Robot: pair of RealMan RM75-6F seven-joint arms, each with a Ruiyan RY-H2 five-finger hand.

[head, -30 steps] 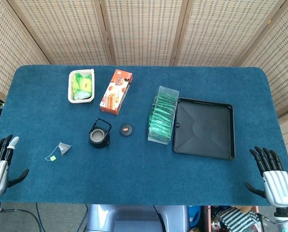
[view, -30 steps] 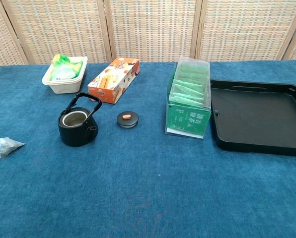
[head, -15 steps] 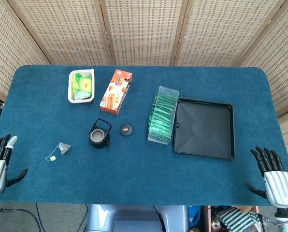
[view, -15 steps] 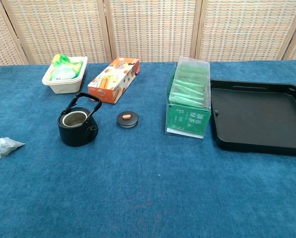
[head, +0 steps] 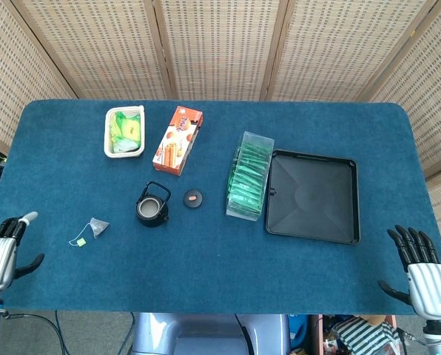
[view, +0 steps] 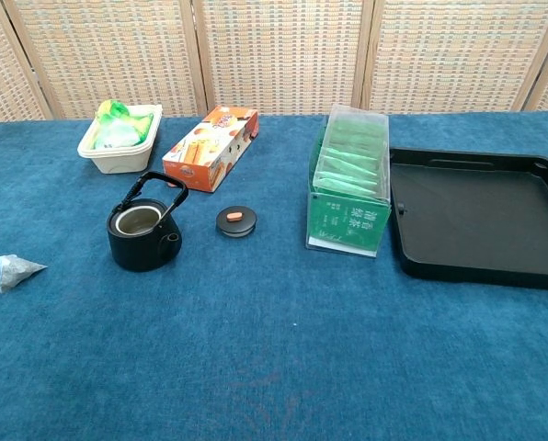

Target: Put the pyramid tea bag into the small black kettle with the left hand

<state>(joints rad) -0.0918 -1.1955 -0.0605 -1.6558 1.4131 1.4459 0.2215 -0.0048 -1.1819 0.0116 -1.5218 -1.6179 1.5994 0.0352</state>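
The pyramid tea bag [head: 98, 226] [view: 15, 272] lies on the blue table, its string ending in a small green tag [head: 80, 242]. To its right stands the small black kettle [head: 152, 208] [view: 142, 236], lid off, handle upright. The kettle's lid [head: 194, 198] [view: 236, 220] rests just right of it. My left hand [head: 4, 253] hovers at the table's front left corner, fingers apart, holding nothing, well left of the tea bag. Off the front right corner my right hand [head: 423, 279] is spread and empty. Neither hand shows in the chest view.
A white tub of green packets [head: 124, 132] and an orange snack box [head: 178, 139] sit behind the kettle. A clear box of green tea sachets [head: 248, 176] stands mid-table, beside a black tray [head: 312, 195] on the right.
My left hand has tilted and shifted slightly lower and inward at the front left corner. The right hand has barely moved. The objects have not moved.
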